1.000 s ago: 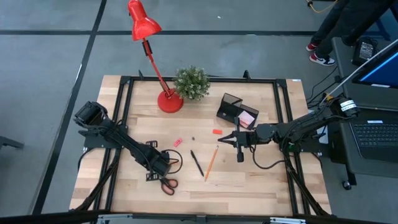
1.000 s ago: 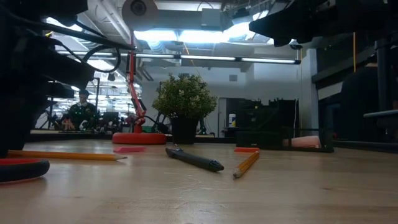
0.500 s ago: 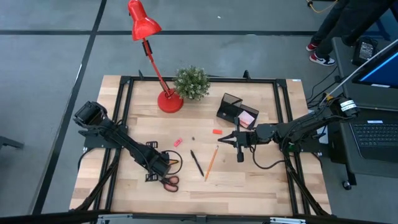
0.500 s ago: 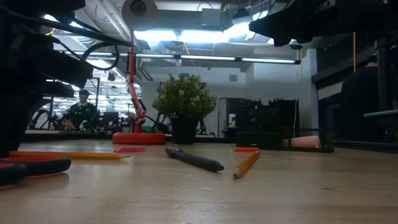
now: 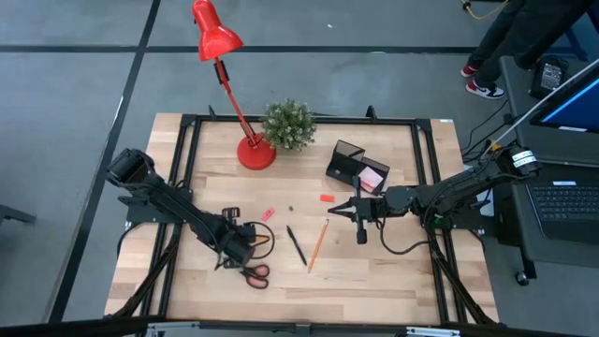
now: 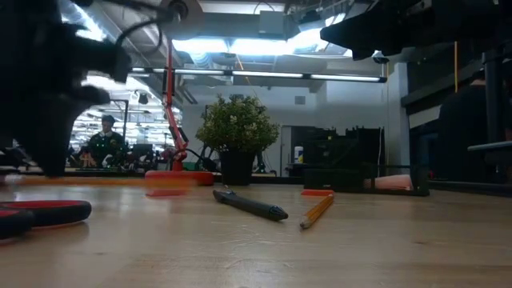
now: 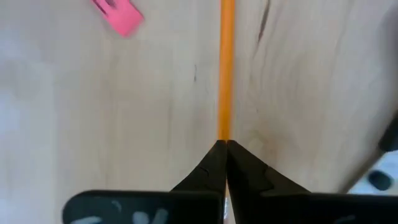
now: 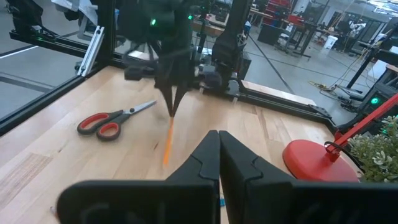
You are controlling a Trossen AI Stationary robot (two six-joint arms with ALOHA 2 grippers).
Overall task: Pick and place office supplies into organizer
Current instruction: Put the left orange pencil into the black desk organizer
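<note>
I have the left gripper (image 7: 224,144) clenched on an orange pencil (image 7: 226,68), the fingertips pinching one end so most of the shaft reaches out ahead of the jaws, crosswise to the fingers — the right wrist view shows that pencil held about level in the pinch, reaching out toward the right arm. A pink eraser (image 7: 118,14) lies ahead of this pincer and off to one side, well apart from the pencil. The organizer (image 5: 354,170) sits well away from my left pincer, across the table toward the right arm and farther back; a second pencil (image 5: 317,245) and a black pen (image 5: 296,245) lie on the wood between, and the scissors (image 5: 253,274) are just beside the pincer on the near side. The right gripper (image 8: 219,144) is closed on nothing, hovering just beside the organizer — the nearer arm to it, but idle. I judge the carry turns on that long axis: with the pencil sticking out forward, I'd need to swing its free end toward a compartment without sweeping the pen.
</note>
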